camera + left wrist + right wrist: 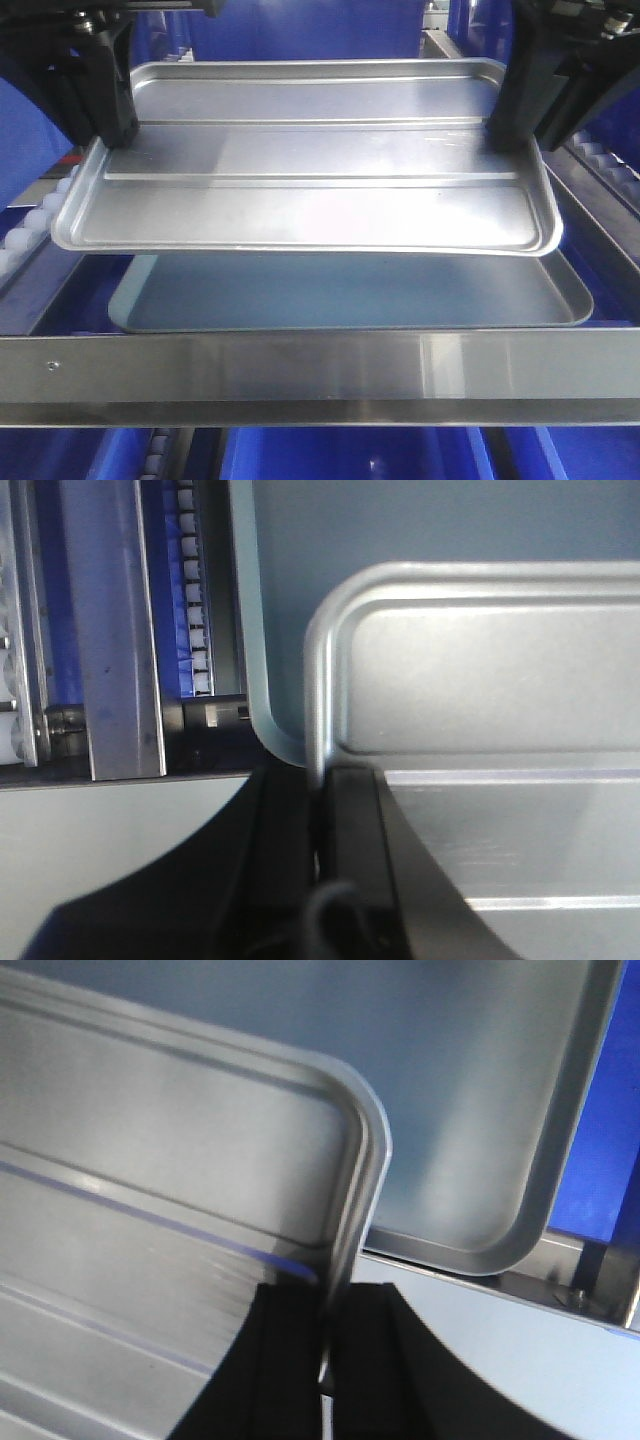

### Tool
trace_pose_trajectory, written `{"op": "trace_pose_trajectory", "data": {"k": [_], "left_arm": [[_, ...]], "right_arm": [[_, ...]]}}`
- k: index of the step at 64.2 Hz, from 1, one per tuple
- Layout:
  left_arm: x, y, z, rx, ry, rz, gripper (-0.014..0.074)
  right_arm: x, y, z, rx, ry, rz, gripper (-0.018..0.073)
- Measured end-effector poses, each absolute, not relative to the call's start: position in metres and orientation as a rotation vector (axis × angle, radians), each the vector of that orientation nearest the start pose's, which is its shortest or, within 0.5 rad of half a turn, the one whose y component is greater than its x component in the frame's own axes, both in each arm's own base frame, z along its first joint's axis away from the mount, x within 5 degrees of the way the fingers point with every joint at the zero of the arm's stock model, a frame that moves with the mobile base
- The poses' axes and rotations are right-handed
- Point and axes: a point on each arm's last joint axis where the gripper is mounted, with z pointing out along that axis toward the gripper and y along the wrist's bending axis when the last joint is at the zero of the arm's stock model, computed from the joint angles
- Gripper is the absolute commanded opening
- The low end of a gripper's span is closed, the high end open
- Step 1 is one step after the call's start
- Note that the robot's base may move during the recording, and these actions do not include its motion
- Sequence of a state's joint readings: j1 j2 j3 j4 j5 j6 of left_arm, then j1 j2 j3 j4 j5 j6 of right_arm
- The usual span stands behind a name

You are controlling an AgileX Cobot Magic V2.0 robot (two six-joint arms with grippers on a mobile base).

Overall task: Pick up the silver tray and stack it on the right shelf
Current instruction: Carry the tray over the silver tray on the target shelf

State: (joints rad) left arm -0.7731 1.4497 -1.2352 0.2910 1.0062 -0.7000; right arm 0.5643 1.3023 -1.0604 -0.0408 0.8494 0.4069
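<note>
Silver tray, centre frame, clamped at both end rims by left gripper and right gripper, held above duller grey tray.

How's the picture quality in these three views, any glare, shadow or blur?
Front view: white glare washes out the floor of the silver tray, and it shades the grey tray beneath. Left wrist view: the left gripper is a dark, soft blur at the bottom. Right wrist view: the tray floor looks smeared beside the right gripper.
</note>
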Motion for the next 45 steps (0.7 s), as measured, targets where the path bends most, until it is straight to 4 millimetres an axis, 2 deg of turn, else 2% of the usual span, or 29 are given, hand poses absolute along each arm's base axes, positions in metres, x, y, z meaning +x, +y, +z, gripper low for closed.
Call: {"op": "trace_pose_trajectory", "data": {"k": [45], "left_arm": [[0.2265,-0.1897,0.3188,0.231,2.620,-0.113,-0.0093]], "right_arm": [[0.2231,0.1379,0.3118,-0.228,2.596,0.310,0.0056]]}}
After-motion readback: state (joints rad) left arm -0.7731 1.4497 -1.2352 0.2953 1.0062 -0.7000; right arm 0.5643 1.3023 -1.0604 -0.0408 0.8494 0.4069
